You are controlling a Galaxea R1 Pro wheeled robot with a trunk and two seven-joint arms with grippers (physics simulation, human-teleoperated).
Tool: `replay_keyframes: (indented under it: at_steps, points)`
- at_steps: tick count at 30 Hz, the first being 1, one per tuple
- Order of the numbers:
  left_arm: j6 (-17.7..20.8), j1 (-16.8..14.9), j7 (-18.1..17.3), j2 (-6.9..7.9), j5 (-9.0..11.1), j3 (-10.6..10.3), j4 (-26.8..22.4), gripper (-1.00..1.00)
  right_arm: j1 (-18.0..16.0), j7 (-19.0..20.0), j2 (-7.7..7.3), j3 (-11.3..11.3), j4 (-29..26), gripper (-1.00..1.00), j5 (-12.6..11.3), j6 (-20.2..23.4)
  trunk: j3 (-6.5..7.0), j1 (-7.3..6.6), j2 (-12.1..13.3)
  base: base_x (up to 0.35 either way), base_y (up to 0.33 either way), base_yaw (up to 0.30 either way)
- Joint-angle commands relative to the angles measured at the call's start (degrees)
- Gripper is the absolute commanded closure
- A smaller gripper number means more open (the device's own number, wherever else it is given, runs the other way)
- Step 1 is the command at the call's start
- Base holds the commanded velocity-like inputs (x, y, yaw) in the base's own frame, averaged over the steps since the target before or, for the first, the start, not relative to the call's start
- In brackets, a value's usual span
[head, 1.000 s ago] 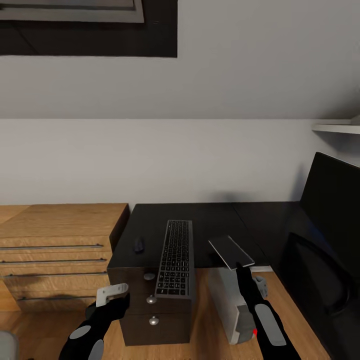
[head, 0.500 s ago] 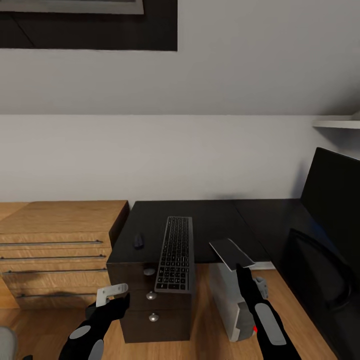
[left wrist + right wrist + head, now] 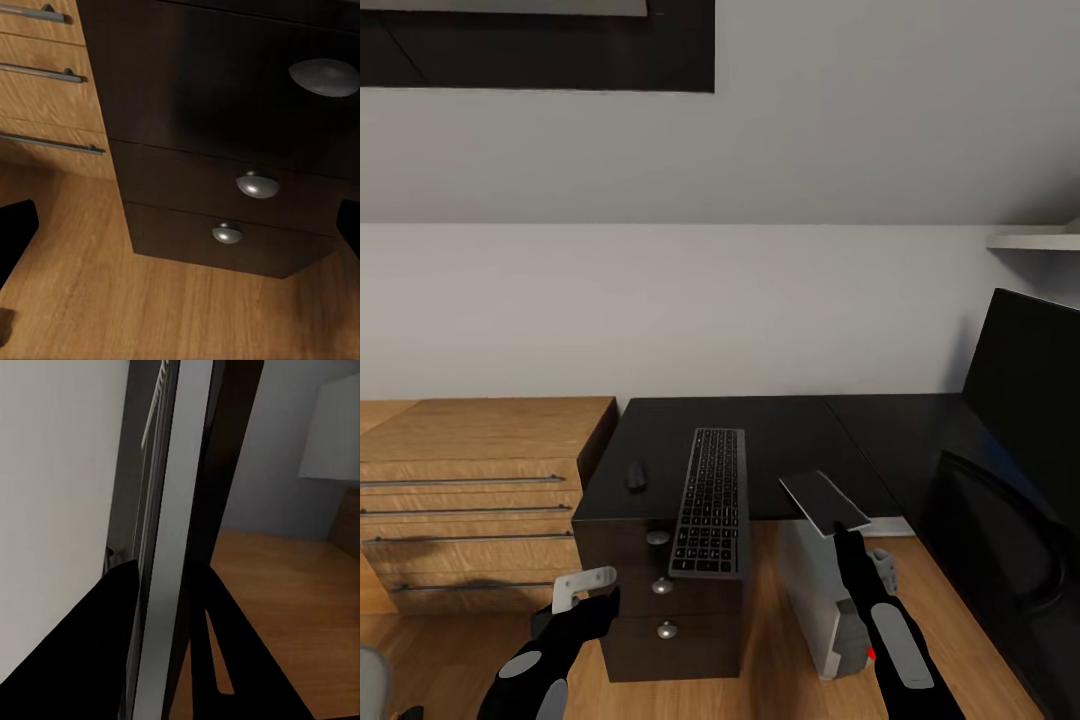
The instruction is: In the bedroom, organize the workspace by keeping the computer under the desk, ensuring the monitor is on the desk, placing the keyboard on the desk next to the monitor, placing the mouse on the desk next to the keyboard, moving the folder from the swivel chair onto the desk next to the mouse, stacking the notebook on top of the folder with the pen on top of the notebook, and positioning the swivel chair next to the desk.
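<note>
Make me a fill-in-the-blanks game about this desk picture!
1. The keyboard lies on the ___ and sticks out over its front edge.
2. The mouse is ___ in colour.
3. The black drawer unit shows ___ round knobs.
4. The cabinet beside the desk is made of ___.

Missing words: desk; black; three; wood

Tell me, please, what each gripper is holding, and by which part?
The right gripper appears to clamp the thin, dark folder or notebook by its near edge; the left gripper holds nothing.
</note>
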Motion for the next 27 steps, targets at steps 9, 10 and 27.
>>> replay_keyframes:
  at_steps: [9,10,27]
  points:
    - [0.06,-0.02,0.46,0.09,0.61,0.04,-0.10,-1.00,-0.02,-0.78,0.02,-0.39,1.56,1.00,-0.38,0.48,-0.06,0.00,-0.02,0.048,0.000,0.000]
    - [0.04,-0.02,0.45,0.09,0.61,0.02,-0.09,-1.00,-0.02,-0.78,0.01,-0.39,1.56,1.00,-0.38,0.47,-0.06,0.00,-0.02,0.232,0.000,0.000]
    - [0.14,-0.02,0.43,0.10,0.61,-0.01,-0.08,-1.00,-0.02,-0.85,0.01,-0.39,1.56,1.00,-0.45,0.57,-0.06,0.00,-0.02,0.035,0.000,0.000]
